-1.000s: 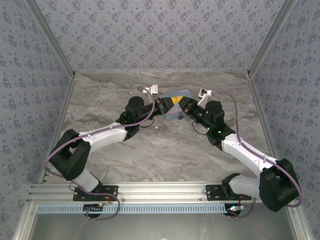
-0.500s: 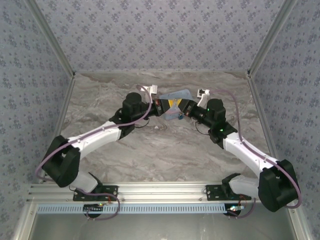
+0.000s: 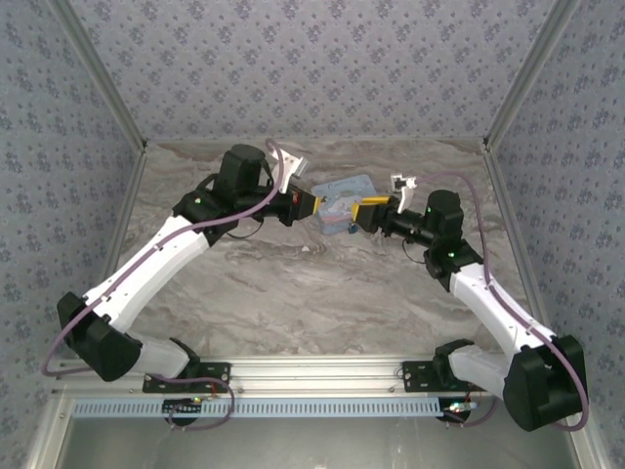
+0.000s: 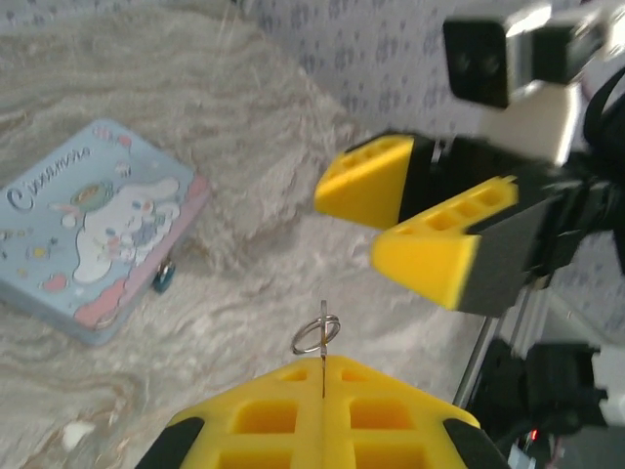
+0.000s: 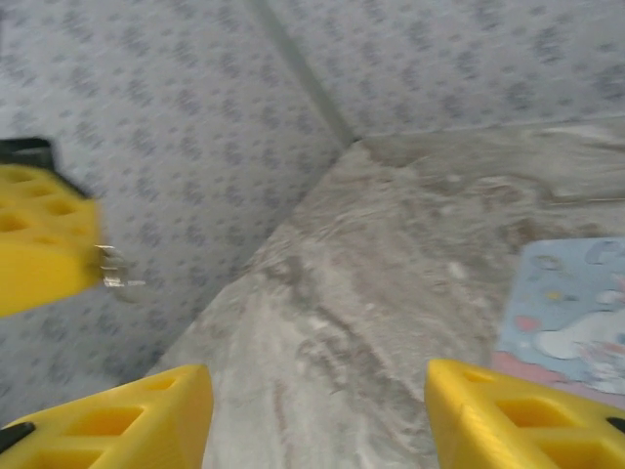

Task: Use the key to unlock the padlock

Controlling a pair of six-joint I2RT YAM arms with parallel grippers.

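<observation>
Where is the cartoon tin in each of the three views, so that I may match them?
Top external: tin at centre back.
Left wrist: tin at middle left.
Right wrist: tin at lower right edge, cut off.
Shared landmark: the left end effector, shut on the key.

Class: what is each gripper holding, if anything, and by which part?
The left gripper pinches the thin silvery metal key by its lower end, ring sticking out. The right gripper is open, holding nothing.
</observation>
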